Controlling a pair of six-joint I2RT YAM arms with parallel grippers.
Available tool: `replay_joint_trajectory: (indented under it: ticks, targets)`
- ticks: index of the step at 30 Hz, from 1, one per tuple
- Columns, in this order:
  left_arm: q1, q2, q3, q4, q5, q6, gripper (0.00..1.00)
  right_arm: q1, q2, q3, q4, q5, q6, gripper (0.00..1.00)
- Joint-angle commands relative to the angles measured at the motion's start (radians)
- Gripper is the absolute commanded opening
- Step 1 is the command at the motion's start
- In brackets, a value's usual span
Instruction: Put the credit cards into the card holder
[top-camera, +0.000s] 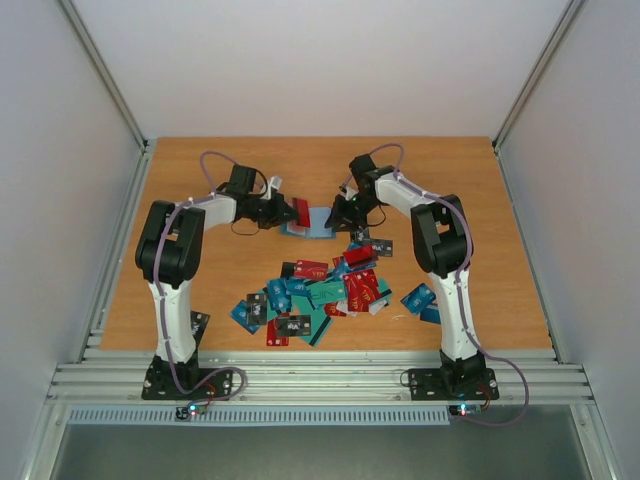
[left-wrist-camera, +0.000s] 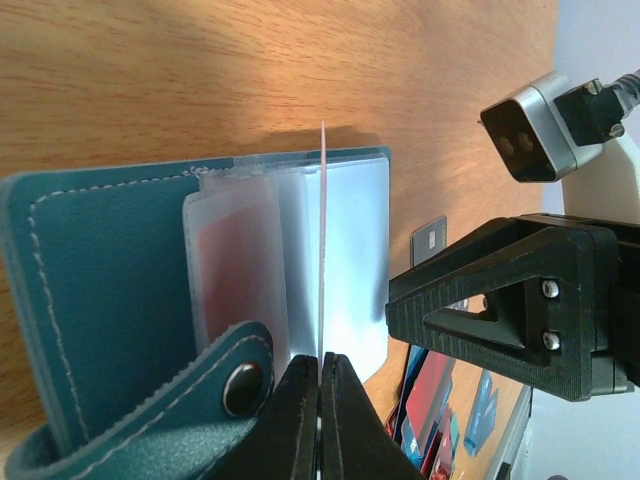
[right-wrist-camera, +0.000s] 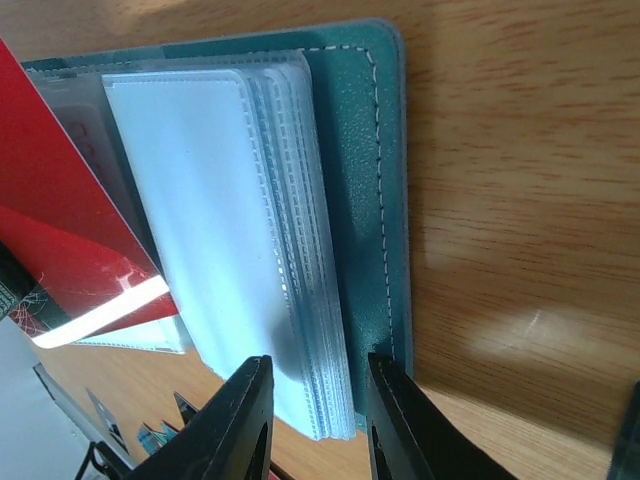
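So, the left gripper (left-wrist-camera: 320, 395) is pinched fully shut on one thin red card (right-wrist-camera: 70, 230). From its own camera the card is edge-on, just a hairline sticking straight out from the fingertips.

Right ahead of those tips lies the card holder (left-wrist-camera: 110, 290), opened flat. It's dull teal with a leathery grain and white stitching round the border, and its strap has a round metal snap (left-wrist-camera: 243, 385) just beside the left fingertips. Inside is a fanned stack of clear, glossy plastic sleeves (right-wrist-camera: 220, 230) with rounded corners.

The right gripper (right-wrist-camera: 315, 425) has its black fingers partway apart, straddling the near end of that sleeve stack. They're not actually squeezing it yet.

The rest of the credit cards (top-camera: 320, 295) sit in a loose heap on the wooden table (right-wrist-camera: 520, 200), behind both grippers toward the arm bases.
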Motion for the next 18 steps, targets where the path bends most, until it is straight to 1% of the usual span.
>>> replay_joint_trajectory:
  ticks: [1,18]
  targets:
    - [0.003,-0.006,-0.017,0.064,0.033,-0.044,0.0,0.014,0.013,-0.042,-0.013,0.02,-0.009,0.28]
    - [0.004,0.006,-0.048,0.026,0.04,-0.082,0.0,0.013,0.012,-0.047,0.0,0.006,-0.004,0.27]
